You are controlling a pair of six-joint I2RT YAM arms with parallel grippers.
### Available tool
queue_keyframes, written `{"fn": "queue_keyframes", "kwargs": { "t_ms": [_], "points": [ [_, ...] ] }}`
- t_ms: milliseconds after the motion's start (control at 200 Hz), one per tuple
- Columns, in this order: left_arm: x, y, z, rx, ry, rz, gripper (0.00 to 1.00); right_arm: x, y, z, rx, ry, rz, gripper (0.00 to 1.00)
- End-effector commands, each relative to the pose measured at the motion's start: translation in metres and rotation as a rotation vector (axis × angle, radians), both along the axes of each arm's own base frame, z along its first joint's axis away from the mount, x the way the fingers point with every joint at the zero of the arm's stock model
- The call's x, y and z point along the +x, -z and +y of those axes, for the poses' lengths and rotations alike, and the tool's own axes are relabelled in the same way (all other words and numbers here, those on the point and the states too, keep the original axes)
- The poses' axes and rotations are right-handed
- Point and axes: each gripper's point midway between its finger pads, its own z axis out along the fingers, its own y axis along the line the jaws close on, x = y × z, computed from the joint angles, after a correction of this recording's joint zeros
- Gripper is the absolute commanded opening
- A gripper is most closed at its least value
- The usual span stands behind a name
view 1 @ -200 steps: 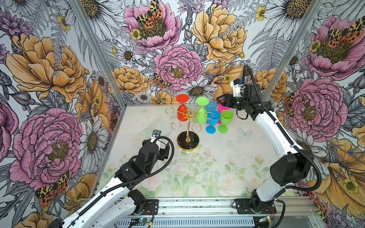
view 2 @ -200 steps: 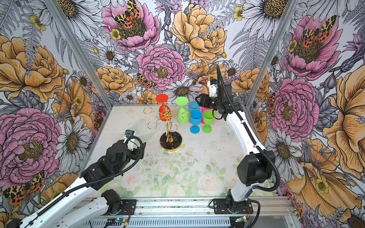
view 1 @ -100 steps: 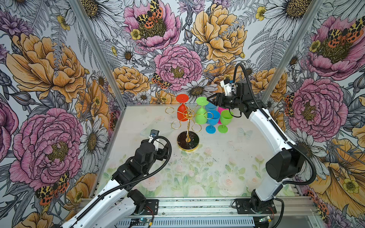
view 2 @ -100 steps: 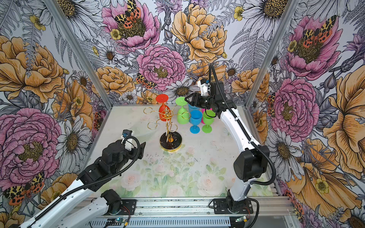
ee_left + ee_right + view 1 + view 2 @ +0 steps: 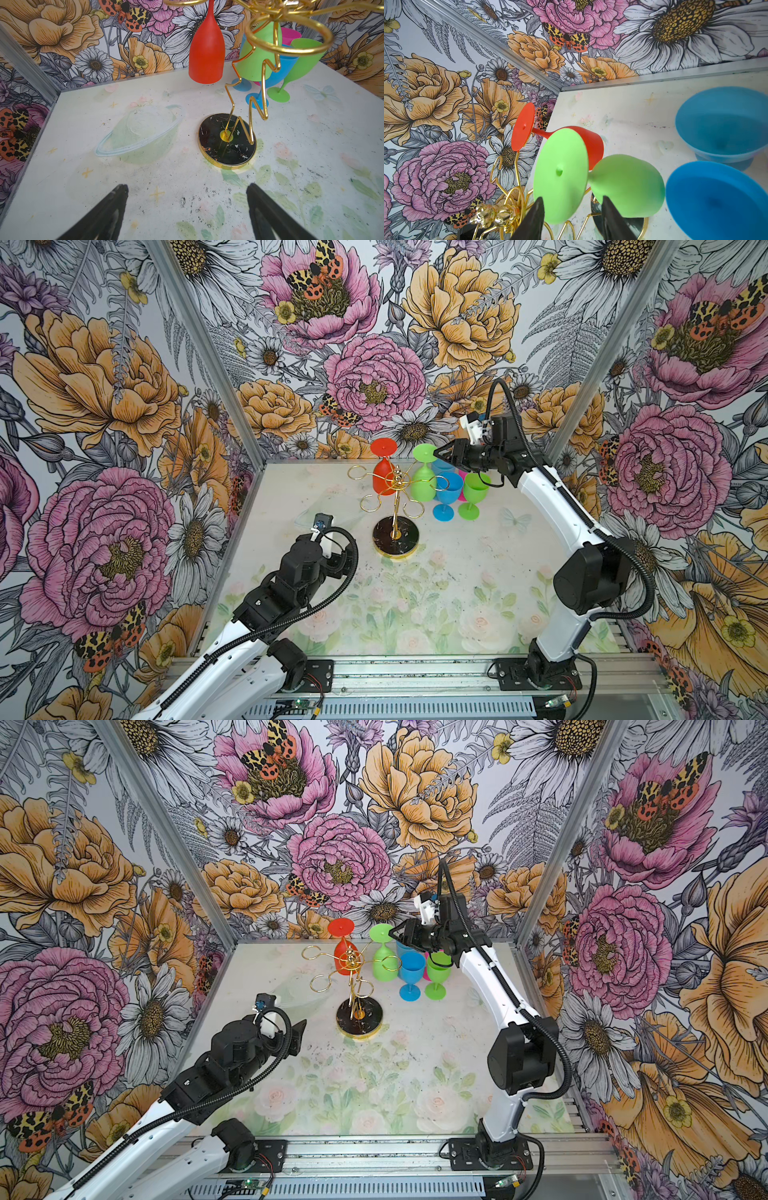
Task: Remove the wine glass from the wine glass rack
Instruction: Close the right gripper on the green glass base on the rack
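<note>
The desk (image 5: 457,593) with its faded flower print fills the floor of the cell, and nothing on it has shifted. What has changed is the right arm (image 5: 552,506). A second ago it sat back by the far right corner, beyond the standing glasses (image 5: 448,491). It has now swung left across them to the wine glass rack (image 5: 395,510), which stands at far centre on its black marbled base.

Two glasses hang upside down from the far loops: a red glass (image 5: 383,481) on the left and the green wine glass (image 5: 423,487) on the right. The right gripper (image 5: 572,200) has arrived at the green one's foot disc. In the right wrist view its jaws straddle the lower rim of that disc, half spread and narrowing, and I still see a gap, so I judge nothing is pinched yet. That tells me the green glass is the pick, and that closing comes next, then sliding it out along its loop.

The left arm (image 5: 299,568) has barely moved. The left gripper (image 5: 187,187) hovers high with its jaws spread wide and empty.

I can read no brand, label or writing anywhere.
</note>
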Motion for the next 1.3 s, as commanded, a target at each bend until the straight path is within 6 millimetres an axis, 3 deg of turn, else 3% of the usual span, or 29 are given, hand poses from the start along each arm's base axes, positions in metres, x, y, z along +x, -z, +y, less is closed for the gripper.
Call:
{"fn": "queue_keyframes", "kwargs": {
  "t_ms": [0, 270, 1296],
  "points": [
    [-0.0002, 0.0001, -0.0010, -0.032, 0.002, -0.003, 0.91, 0.0043, -0.0143, 0.0083, 0.043, -0.022, -0.029, 0.44],
    [-0.0005, 0.0003, 0.0003, -0.031, -0.003, -0.005, 0.92, 0.0078, -0.0159, 0.0128, 0.089, -0.035, -0.014, 0.34],
    [-0.0011, -0.0009, 0.0029, -0.028, -0.013, -0.008, 0.92, 0.0102, -0.0177, 0.0150, 0.192, -0.068, 0.019, 0.09]
  ]
}}
